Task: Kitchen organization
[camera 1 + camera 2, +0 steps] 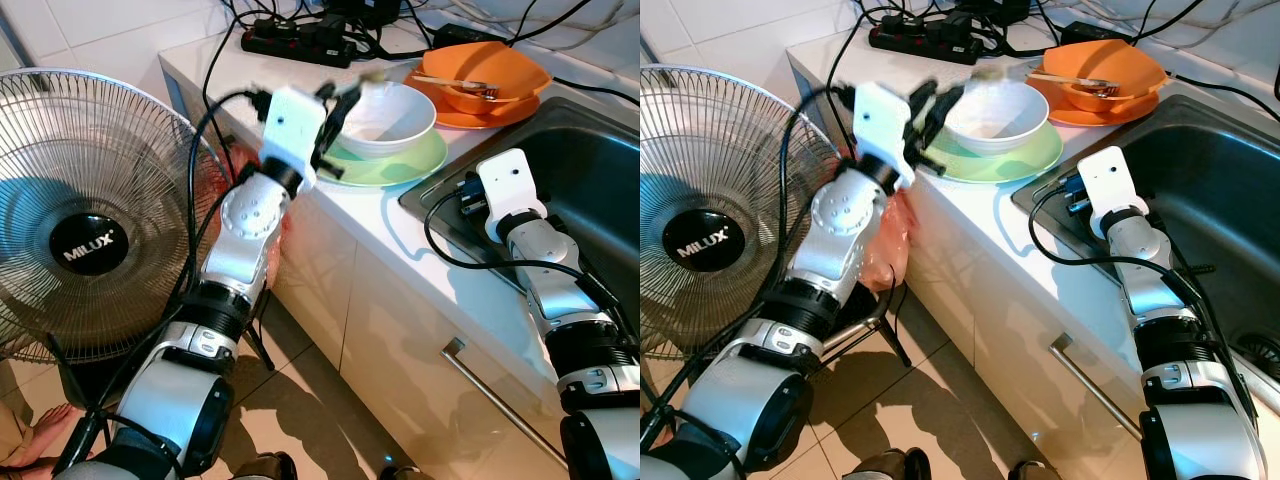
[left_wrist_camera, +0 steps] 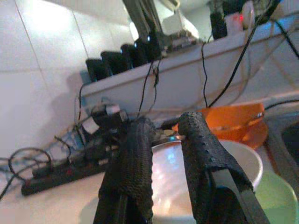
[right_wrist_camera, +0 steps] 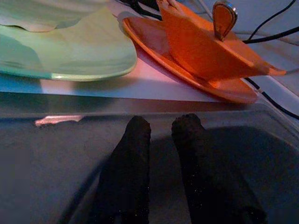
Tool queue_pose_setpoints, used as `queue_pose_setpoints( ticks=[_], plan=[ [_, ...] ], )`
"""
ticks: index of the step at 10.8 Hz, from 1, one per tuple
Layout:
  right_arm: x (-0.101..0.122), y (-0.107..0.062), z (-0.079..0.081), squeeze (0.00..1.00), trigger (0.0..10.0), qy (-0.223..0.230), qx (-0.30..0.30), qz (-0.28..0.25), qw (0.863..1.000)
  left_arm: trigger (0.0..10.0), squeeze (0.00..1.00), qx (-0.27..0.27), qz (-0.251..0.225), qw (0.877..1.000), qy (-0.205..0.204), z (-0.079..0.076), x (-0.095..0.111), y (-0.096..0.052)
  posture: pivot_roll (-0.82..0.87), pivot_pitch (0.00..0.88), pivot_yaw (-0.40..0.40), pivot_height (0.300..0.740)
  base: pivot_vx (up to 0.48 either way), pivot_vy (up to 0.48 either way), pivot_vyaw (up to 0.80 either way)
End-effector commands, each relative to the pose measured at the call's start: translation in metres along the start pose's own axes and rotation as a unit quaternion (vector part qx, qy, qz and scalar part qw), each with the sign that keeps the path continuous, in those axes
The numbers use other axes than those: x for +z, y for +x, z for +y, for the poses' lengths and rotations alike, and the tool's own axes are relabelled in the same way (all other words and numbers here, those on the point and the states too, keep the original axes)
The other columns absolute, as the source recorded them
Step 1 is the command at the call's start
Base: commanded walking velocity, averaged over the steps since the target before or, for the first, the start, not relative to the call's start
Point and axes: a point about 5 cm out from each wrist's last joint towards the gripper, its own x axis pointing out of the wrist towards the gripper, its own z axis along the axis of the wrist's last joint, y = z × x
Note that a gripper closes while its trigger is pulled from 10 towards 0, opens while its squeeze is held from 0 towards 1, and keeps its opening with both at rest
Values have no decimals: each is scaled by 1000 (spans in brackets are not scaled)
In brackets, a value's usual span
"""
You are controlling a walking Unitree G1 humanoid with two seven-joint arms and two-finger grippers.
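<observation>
White bowl on green plate beside sink, near rim below narrowly parted fingers of left gripper; right gripper narrow, empty, inside sink.

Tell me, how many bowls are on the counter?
2. The white bowl sits on the green plate, by the left gripper. The orange bowl sits on the orange plate, farther back beside the sink.
</observation>
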Motion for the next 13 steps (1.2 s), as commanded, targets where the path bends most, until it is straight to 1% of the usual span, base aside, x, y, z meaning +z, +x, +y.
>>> queue_pose_setpoints(
  ticks=[1,3,4,5,6,7,8,11,13],
  plan=[
    [3,0,0,0,10000,-3,-5,-7,1000,0,0,-9,-35,999,7,-1,18,8,-16,92,50,740,0,0,0],
    [3,0,0,0,10000,-4,-8,-8,1000,0,0,-25,-49,998,10,-5,27,11,-16,92,50,740,0,0,0],
    [3,0,-1,0,10000,-4,-11,-9,1000,7373,0,-36,-53,998,13,-9,31,12,-16,92,50,740,0,0,0],
    [3,0,-5,0,10000,-6,-18,-9,1000,10000,0,-52,-60,997,13,-14,36,13,-13,98,48,740,0,0,0],
    [3,0,-11,647,10000,-5,-30,-9,999,10000,0,-61,-67,996,12,-18,41,14,-14,100,48,740,0,0,0],
    [5,-1,-21,1000,10000,1,-54,-12,998,10000,0,-74,-72,995,6,-24,44,14,-15,99,48,740,0,0,0],
    [5,-1,-23,1000,10000,3,-60,-13,998,10000,0,-77,-73,994,5,-26,44,14,-15,99,48,740,0,0,0],
    [8,-4,-43,1000,10000,5,-111,-24,994,10000,0,-91,-68,994,-7,-33,45,12,-15,99,48,740,0,0,0],
    [8,-6,-47,1000,10000,12,-126,-30,992,10000,0,-99,-67,993,-14,-37,44,12,-19,104,51,740,0,0,0]
  ],
)
